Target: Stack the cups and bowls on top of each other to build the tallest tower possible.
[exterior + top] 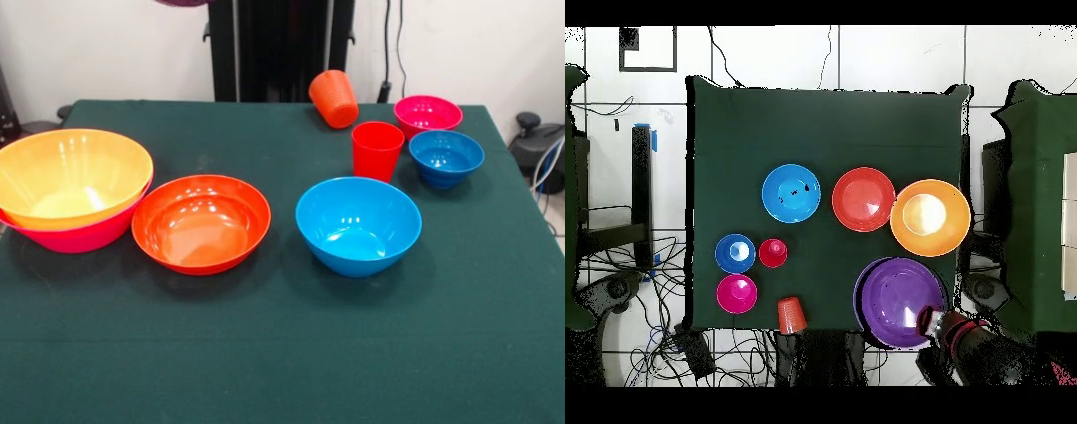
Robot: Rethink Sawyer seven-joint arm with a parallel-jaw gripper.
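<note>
Across the table from the robot, the yellow-orange bowl [72, 177] sits nested in the pink bowl [79, 235] at one side edge, with the red-orange bowl [201, 222] touching it and the medium blue bowl [357, 224] mid-table; the red cup [377, 150], small blue bowl [446, 157], magenta bowl [427, 115] and tipped orange cup [334, 98] cluster near a corner on the robot's side. Overhead, the purple bowl [901, 301] appears by the robot's edge, the gripper [933, 322] at its rim; its claw pinches it.
</note>
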